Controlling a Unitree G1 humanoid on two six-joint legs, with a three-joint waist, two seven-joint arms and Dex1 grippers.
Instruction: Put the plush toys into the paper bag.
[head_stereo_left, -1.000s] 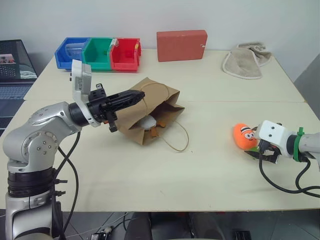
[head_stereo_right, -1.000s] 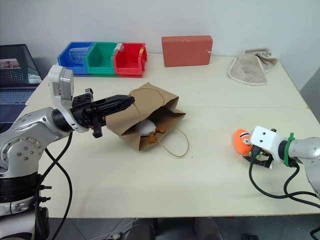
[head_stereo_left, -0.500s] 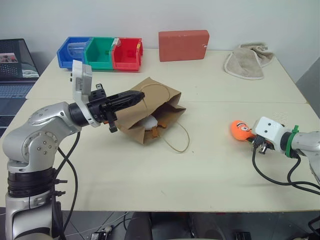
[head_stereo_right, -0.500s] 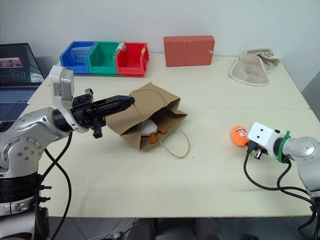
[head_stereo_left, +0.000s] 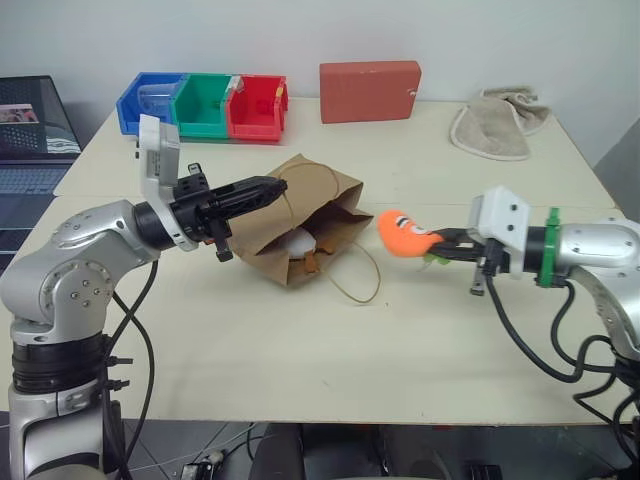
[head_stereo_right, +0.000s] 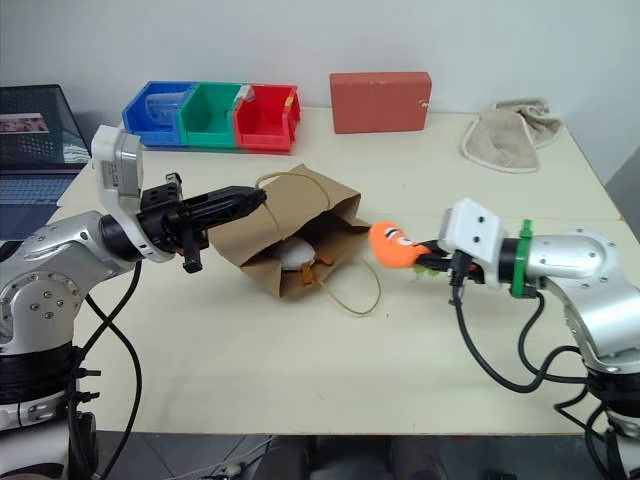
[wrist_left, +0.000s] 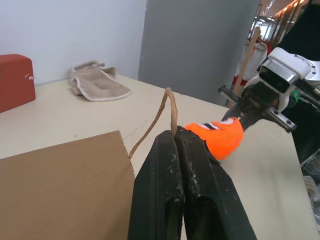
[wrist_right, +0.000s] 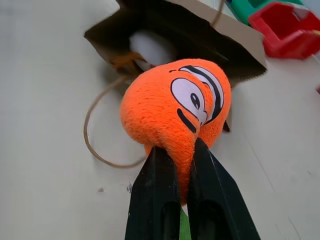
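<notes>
The brown paper bag (head_stereo_left: 318, 203) lies on its side mid-table, mouth facing right. My left gripper (head_stereo_left: 277, 186) is shut on its upper cord handle (wrist_left: 168, 107), holding the top edge up. A white plush bird (head_stereo_left: 299, 243) with orange feet lies inside the mouth. My right gripper (head_stereo_left: 441, 243) is shut on the leafy end of the orange carrot plush (head_stereo_left: 402, 233), which hangs above the table just right of the bag's opening. In the right wrist view the carrot (wrist_right: 175, 105) sits between the fingers (wrist_right: 156, 200), with the bag mouth (wrist_right: 220, 40) beyond it.
The bag's lower cord handle (head_stereo_left: 357, 283) loops loose on the table. Along the far edge stand blue, green and red bins (head_stereo_left: 200, 105), a red-orange box (head_stereo_left: 369, 91) and a beige towel (head_stereo_left: 497, 122). A laptop (head_stereo_left: 30, 130) sits off the table's left.
My right gripper shut on the carrot, lifted it off the table at the right and carried it left to the bag's mouth. The left gripper and bag stayed put.
</notes>
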